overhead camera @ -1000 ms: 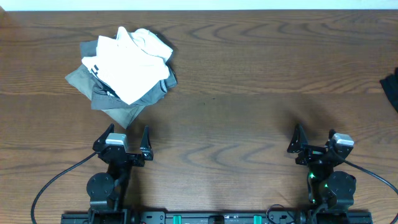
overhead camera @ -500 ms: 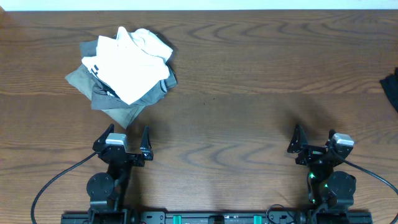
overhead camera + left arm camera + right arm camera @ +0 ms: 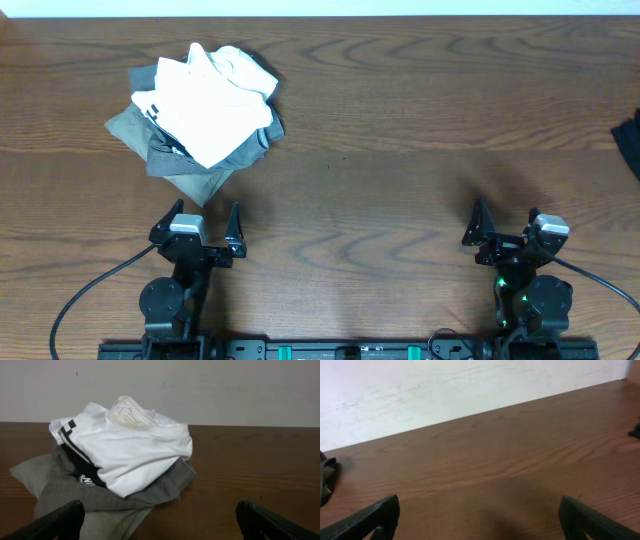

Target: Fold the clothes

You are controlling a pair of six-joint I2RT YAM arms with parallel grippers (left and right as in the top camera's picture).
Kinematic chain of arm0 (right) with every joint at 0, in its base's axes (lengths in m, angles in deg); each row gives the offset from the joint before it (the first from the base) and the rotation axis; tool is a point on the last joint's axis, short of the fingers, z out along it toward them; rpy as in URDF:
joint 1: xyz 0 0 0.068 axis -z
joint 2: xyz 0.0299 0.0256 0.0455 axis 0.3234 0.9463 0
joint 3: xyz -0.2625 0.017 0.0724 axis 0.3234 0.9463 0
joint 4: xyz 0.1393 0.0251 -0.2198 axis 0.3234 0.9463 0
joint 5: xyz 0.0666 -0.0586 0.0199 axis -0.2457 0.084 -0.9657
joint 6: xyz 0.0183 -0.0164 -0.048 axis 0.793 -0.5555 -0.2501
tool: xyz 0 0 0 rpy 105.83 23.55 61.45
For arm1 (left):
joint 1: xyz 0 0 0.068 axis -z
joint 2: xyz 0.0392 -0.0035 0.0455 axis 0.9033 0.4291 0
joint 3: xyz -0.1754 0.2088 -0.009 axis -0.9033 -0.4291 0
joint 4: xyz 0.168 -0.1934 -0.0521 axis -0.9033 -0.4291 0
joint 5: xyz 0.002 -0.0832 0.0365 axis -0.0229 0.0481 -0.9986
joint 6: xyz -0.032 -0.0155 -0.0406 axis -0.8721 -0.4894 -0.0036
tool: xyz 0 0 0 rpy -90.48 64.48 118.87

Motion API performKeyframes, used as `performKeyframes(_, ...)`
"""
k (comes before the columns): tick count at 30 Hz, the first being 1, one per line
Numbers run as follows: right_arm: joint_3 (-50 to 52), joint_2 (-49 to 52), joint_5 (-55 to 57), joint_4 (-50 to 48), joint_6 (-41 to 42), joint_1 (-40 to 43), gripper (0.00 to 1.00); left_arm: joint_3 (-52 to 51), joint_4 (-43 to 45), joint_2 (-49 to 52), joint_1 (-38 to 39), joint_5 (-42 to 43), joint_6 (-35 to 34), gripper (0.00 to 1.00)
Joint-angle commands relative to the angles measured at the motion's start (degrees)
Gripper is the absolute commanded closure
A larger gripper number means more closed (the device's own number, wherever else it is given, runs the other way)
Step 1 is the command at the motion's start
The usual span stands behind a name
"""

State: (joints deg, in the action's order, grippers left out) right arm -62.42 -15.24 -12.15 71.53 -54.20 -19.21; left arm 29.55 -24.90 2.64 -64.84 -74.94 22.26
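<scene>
A pile of folded clothes lies at the table's back left: a white garment (image 3: 205,100) on top of grey ones (image 3: 165,150). In the left wrist view the white garment (image 3: 135,450) sits over a dark piece with a small white logo (image 3: 86,480) and the grey garments (image 3: 100,505). A black garment (image 3: 630,145) shows partly at the right edge, mostly out of view. My left gripper (image 3: 200,222) is open and empty, just in front of the pile. My right gripper (image 3: 505,225) is open and empty at the front right, over bare wood.
The wooden table (image 3: 400,130) stretches between the pile and the right edge. A white wall (image 3: 445,385) stands behind the table's far edge. Cables run from both grippers at the front edge.
</scene>
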Motion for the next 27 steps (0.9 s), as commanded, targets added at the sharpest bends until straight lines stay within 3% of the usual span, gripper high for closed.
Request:
performKeyframes(1,0.2,-0.3,0.2,0.0,0.7,-0.5,0.01,-1.7,-0.6,-0.5,0.2,-0.3,-0.3,0.02)
performKeyframes(27,0.2,-0.3,0.2,0.0,0.7,-0.5,0.01,-1.7,-0.6,-0.5,0.2,-0.1,-0.5,0.02)
